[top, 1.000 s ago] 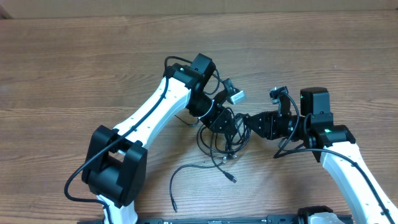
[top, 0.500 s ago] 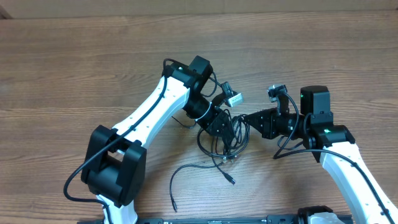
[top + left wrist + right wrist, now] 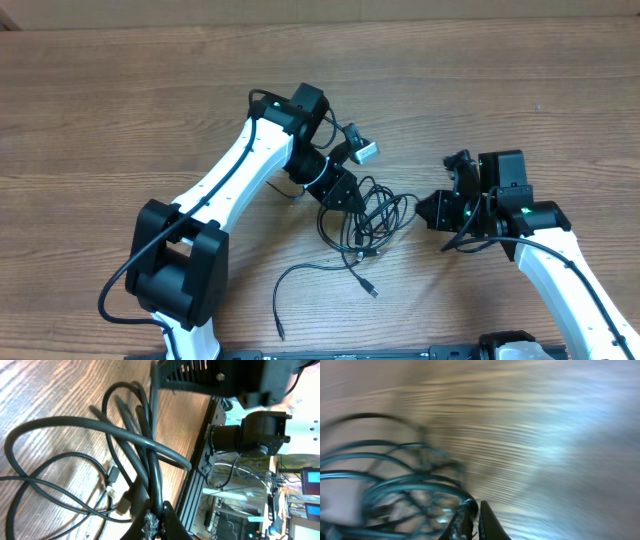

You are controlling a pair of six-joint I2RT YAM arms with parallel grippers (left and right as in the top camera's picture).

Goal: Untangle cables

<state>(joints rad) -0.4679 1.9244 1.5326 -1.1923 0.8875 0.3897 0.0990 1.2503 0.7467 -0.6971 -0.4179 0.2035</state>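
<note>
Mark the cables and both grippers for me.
cables (image 3: 156, 477): left wrist view, on the bundle just above the fingers.
left gripper (image 3: 347, 200): overhead view, at the fingertips.
right gripper (image 3: 420, 207): overhead view, at the fingertips.

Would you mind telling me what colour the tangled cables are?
The cables are black; this is clearest in the left wrist view.

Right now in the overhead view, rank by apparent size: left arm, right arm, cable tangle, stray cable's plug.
1. left arm
2. right arm
3. cable tangle
4. stray cable's plug
Both arms stand above the table, nearer the camera, so they look somewhat bigger than they are. The order still seems safe.
</note>
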